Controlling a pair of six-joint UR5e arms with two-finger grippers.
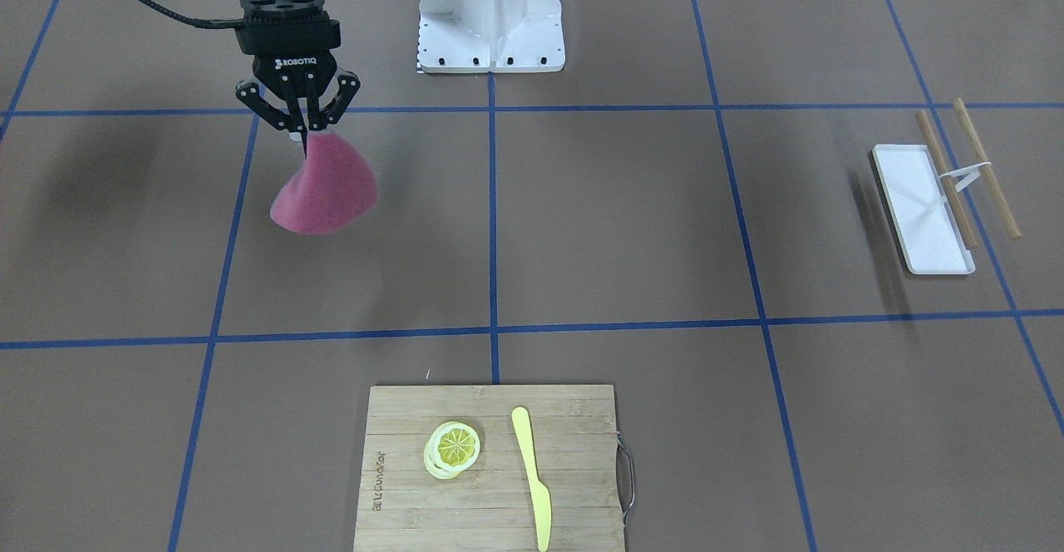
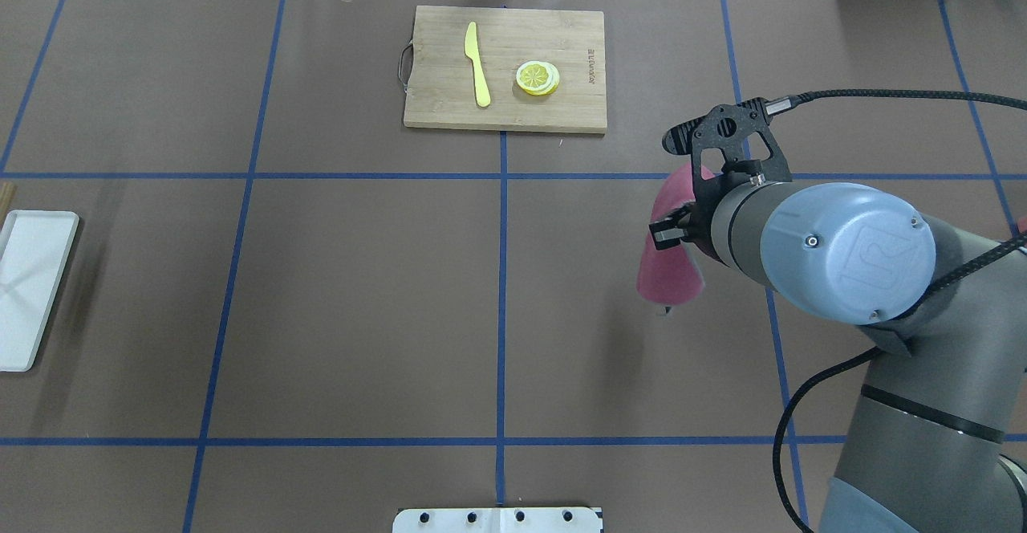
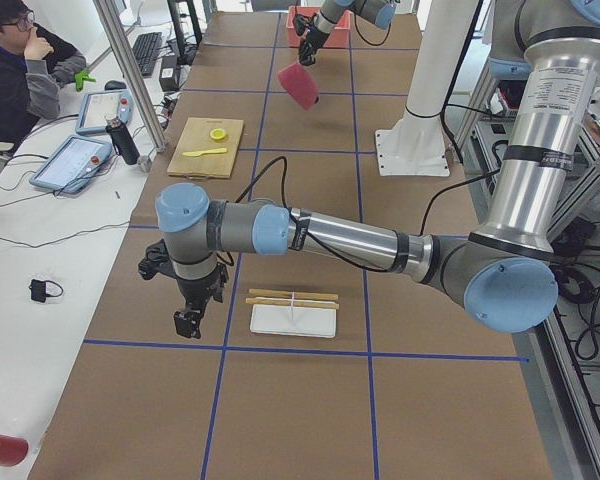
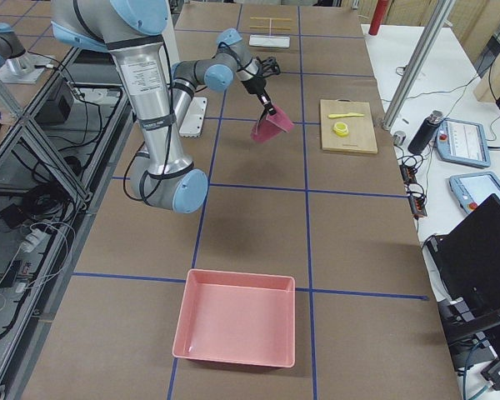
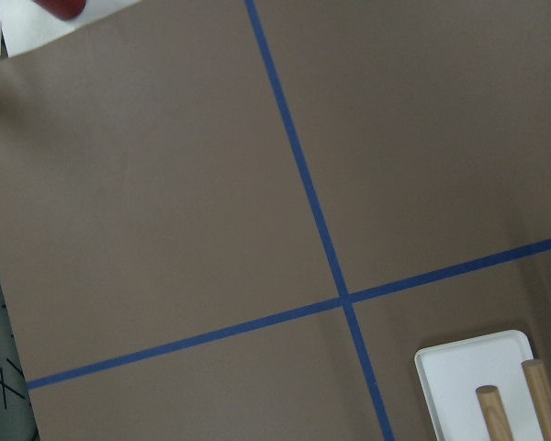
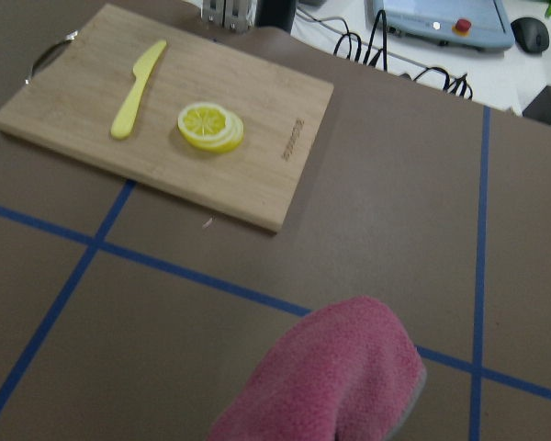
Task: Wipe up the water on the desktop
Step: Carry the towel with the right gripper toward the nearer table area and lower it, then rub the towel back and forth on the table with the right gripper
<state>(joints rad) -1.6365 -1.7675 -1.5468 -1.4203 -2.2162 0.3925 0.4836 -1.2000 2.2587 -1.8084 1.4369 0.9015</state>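
Half the job at best, guessing: dangling the pink cloth (image 1: 326, 186) by a corner from the pinched-shut right gripper (image 1: 306, 132) above the brown desktop (image 1: 615, 219), not wiping yet, not spotting any water, and failing to read the left gripper (image 3: 190, 322) as open or closed.

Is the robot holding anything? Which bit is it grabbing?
The right claw pinches a pink cloth by its top corner, so it hangs down over the desktop. The left claw: empty; whether open or closed cannot be told.
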